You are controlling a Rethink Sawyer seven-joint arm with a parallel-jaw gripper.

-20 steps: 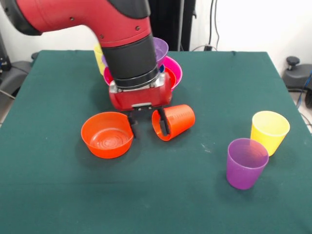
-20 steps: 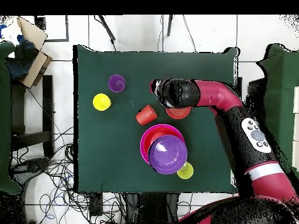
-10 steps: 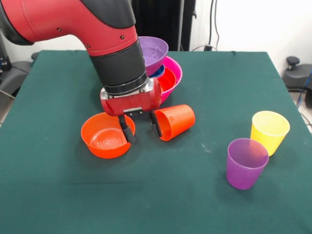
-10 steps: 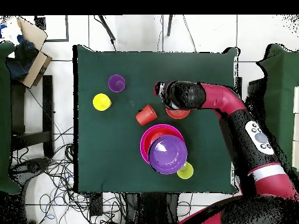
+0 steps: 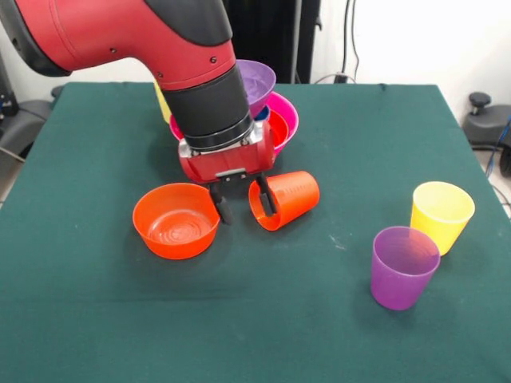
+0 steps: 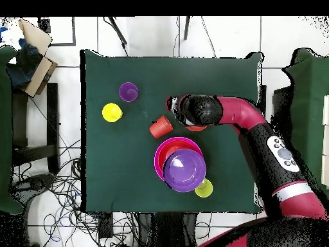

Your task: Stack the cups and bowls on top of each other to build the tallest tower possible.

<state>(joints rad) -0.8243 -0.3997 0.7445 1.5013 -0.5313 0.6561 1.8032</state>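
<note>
An orange cup [image 5: 289, 196] lies on its side, mouth toward the small orange bowl [image 5: 176, 220]. My gripper [image 5: 245, 204] hangs open low over the table between them. One finger [image 5: 267, 199] is at the cup's mouth, and the other stands just outside the rim, beside the bowl. The tower [image 5: 284, 116] is behind the arm: a big pink bowl holding an orange bowl [image 5: 276, 129], with a tilted purple bowl [image 5: 260, 80] on top. A yellow cup [image 5: 441, 214] and a purple cup [image 5: 404, 266] stand upright at the right. From overhead the arm covers most of the orange bowl [image 6: 196, 128], next to the orange cup [image 6: 160, 127].
Another yellow cup [image 6: 204, 188] stands beside the tower's pink bowl [image 6: 159, 156], partly hidden behind the arm in the front view. In the overhead view the purple cup [image 6: 128, 91] and yellow cup [image 6: 112, 112] stand apart on the green cloth.
The gripper shifted from the orange bowl's rim toward the orange cup and came slightly lower. Cups and bowls stayed put.
</note>
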